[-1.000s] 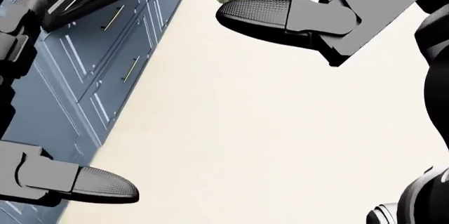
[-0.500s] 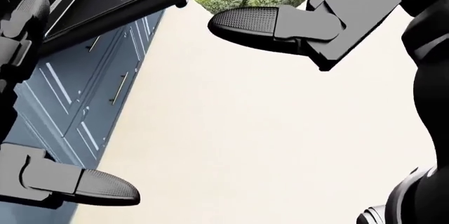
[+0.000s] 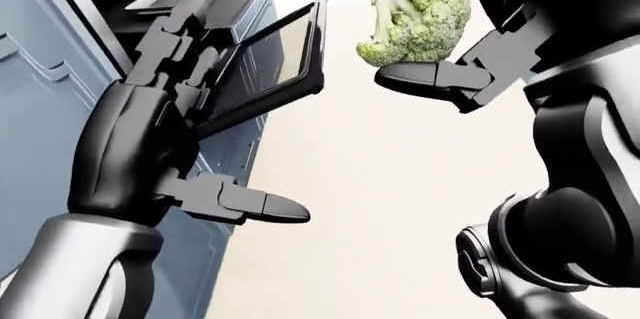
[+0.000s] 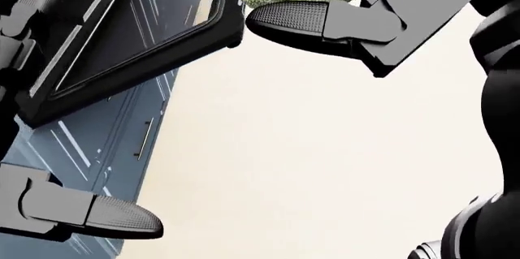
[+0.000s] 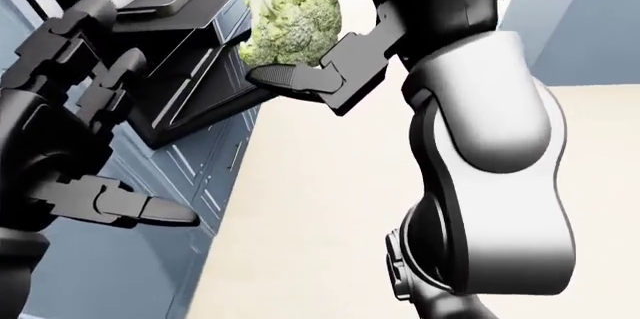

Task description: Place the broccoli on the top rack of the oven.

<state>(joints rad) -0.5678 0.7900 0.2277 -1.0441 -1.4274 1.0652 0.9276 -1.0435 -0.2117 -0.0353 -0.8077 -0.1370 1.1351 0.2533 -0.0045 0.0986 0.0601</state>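
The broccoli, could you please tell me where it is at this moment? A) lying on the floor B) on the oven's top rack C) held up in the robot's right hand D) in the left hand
C: the broccoli sits in the right hand, above the floor and apart from the open oven door.

Blue-grey panelled cabinets (image 4: 138, 131) with slim handles along the left, pale cream floor (image 4: 325, 149) alongside.

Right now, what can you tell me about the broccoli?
The broccoli is one big head, bumpy green florets with a paler yellow-green stalk. It is up in the air, held in the right hand, with one dark finger lying under it. The florets hang downward and the stalk points up in the left-eye view. It is to the right of the open oven door, not yet inside.
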